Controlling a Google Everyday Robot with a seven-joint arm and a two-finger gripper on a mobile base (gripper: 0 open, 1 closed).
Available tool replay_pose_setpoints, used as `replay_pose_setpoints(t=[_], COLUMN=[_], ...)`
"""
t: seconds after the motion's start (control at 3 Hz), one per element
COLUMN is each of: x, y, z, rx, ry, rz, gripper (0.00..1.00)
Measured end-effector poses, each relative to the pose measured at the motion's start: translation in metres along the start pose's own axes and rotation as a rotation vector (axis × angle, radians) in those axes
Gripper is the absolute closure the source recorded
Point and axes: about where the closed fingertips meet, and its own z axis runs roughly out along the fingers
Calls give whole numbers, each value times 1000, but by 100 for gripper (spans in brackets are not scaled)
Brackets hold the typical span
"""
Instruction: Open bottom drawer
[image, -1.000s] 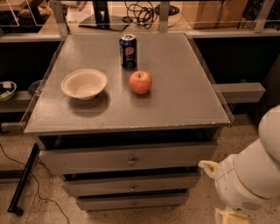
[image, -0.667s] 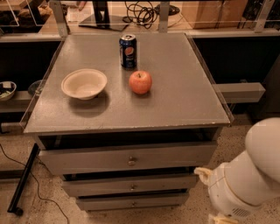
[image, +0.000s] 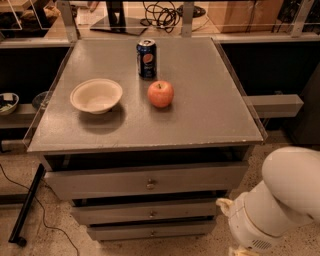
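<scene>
The grey cabinet has three stacked drawers. The bottom drawer (image: 131, 232) is the slimmest front, lowest down, with a small round knob (image: 151, 233) at its centre, and it sits shut under the middle drawer (image: 120, 212). My white arm (image: 274, 206) fills the lower right corner, its wrist just right of the two lower drawer fronts. My gripper is in view near the frame's bottom edge, just right of the lower drawer fronts.
On the cabinet top (image: 210, 110) stand a white bowl (image: 96, 95), a red apple (image: 160, 93) and a blue soda can (image: 146, 58). The wide top drawer (image: 100, 182) is shut, flush with the others. A black bar (image: 27, 210) and a cable lie on the floor at left.
My arm has swung further into the picture from the right and now sits closer to the lower drawers. The drawers and the tabletop objects have not moved.
</scene>
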Motion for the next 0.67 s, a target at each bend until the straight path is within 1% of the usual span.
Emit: replay_pose_setpoints(t=[0.33,0.67], x=[0,2], y=[-4,-14], z=[19,40], rx=[-4,11], ry=[23,40], rz=[22,48], gripper=[0,0])
